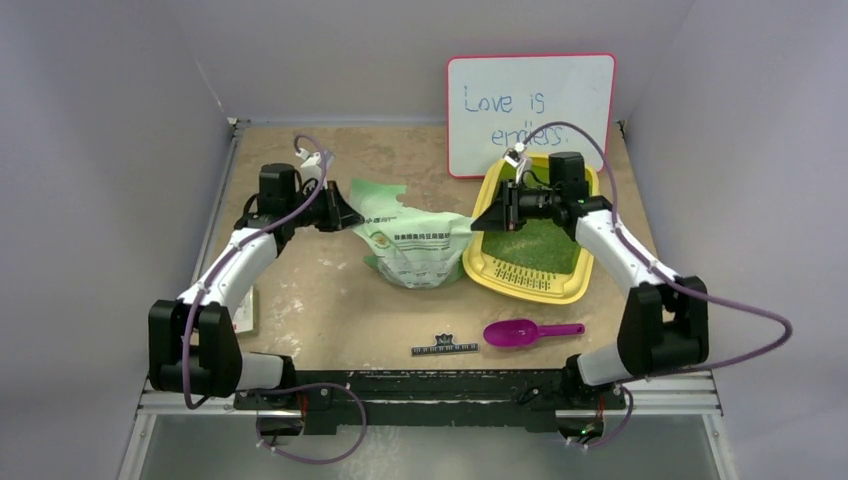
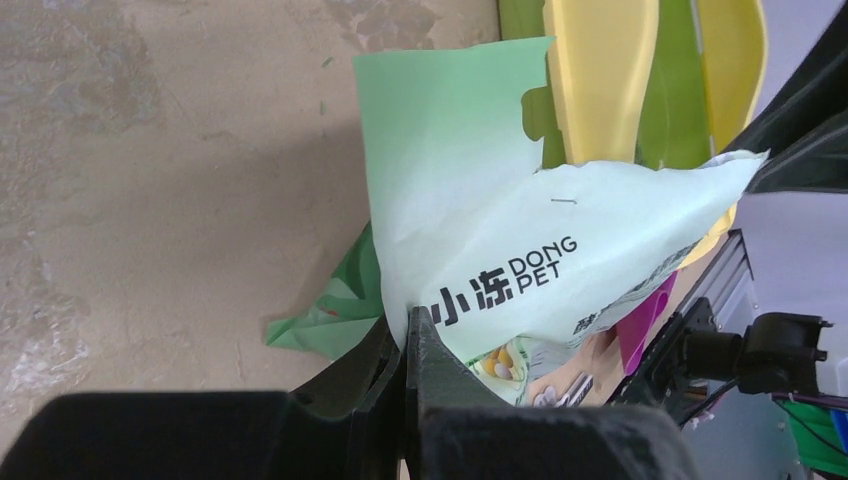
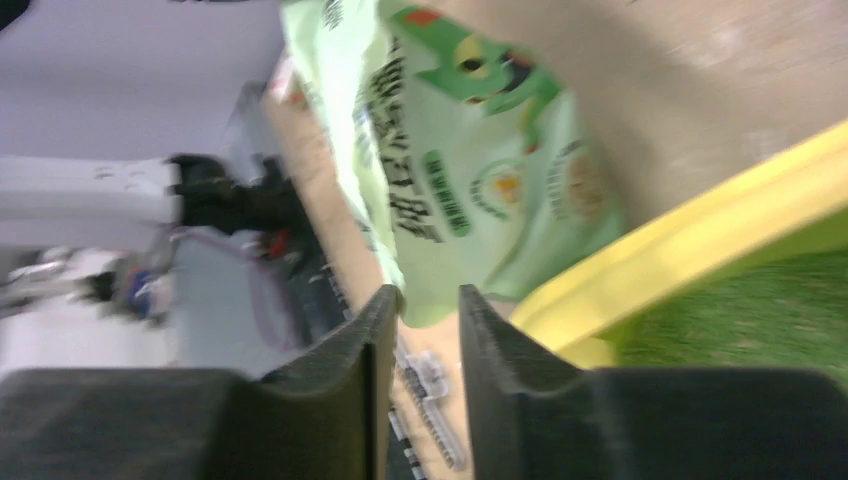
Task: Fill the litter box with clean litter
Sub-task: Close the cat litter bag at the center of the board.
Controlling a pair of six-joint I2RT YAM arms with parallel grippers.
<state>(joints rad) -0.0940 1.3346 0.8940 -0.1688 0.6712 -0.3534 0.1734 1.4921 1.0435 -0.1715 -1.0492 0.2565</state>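
Observation:
The yellow litter box lies at the right of the table, with green clean litter spread over its floor. A pale green printed bag lies left of it, its right end reaching the box's rim. My left gripper is shut on the bag's left corner, pinching the film between its fingers. My right gripper hovers at the bag's right end, over the box's left rim. Its jaws stand slightly apart, and the bag's edge hangs loose at the tips. Litter shows to their right.
A magenta scoop and a small black ruler-like strip lie near the front edge. A red-framed whiteboard leans against the back wall behind the box. A small card lies by the left arm. Grey walls close in both sides.

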